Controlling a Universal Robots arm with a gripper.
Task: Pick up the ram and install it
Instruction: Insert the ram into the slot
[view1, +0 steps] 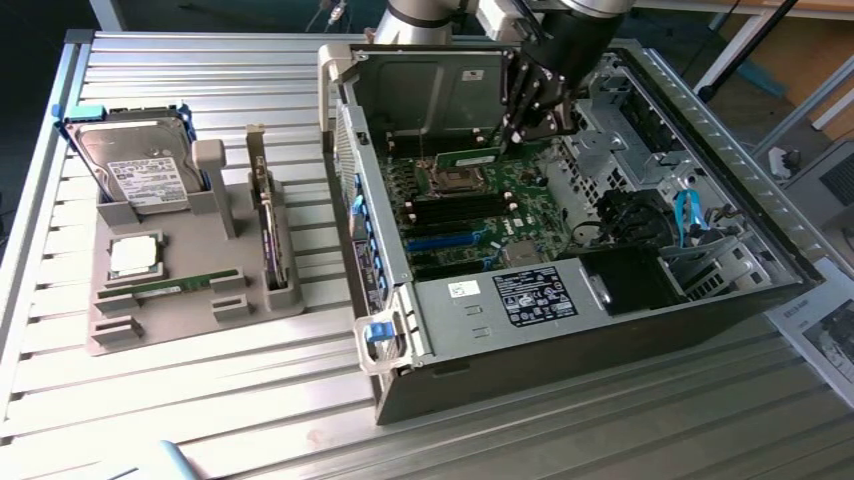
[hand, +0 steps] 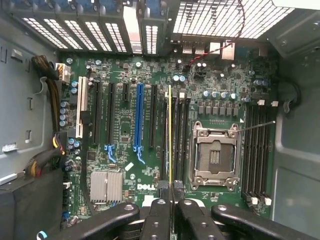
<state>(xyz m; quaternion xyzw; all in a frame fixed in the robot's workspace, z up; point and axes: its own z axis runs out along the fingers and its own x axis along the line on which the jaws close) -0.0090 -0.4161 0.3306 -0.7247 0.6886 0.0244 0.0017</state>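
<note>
Wrist view: gripper (hand: 170, 188) is clenched on the ram (hand: 170, 131), black finger pads (hand: 162, 190) pinching one end of it. The stick is seen edge-on as a thin yellow-green line. Its long axis runs parallel to the black DIMM slots (hand: 182, 132), straight away from the fingers. It sits between the blue PCIe slot (hand: 138, 119) and the square metal CPU socket (hand: 216, 159), just beside the socket. Can't tell if it's seated or just over a slot. The motherboard (hand: 220, 75) is glossy green, w/ a ribbed silver heatsink (hand: 106, 186).

Exterior view: gripper (view1: 518, 135) is down inside the open PC case (view1: 561, 375), at its far end. The ram (view1: 470, 158) shows as a flat green strip held on edge, lengthwise across the board, just beyond the CPU socket (view1: 454, 181). The case lies on a slatted aluminium table (view1: 200, 420). At the exterior view's left, close beside the case, a grey moulded tray (view1: 160, 330) holds a silver hard drive (view1: 140, 175) standing up, a square silver processor (view1: 135, 256) lying flat, a second green memory stick (view1: 174, 288) and a dark expansion card (view1: 274, 245) on edge.
</note>
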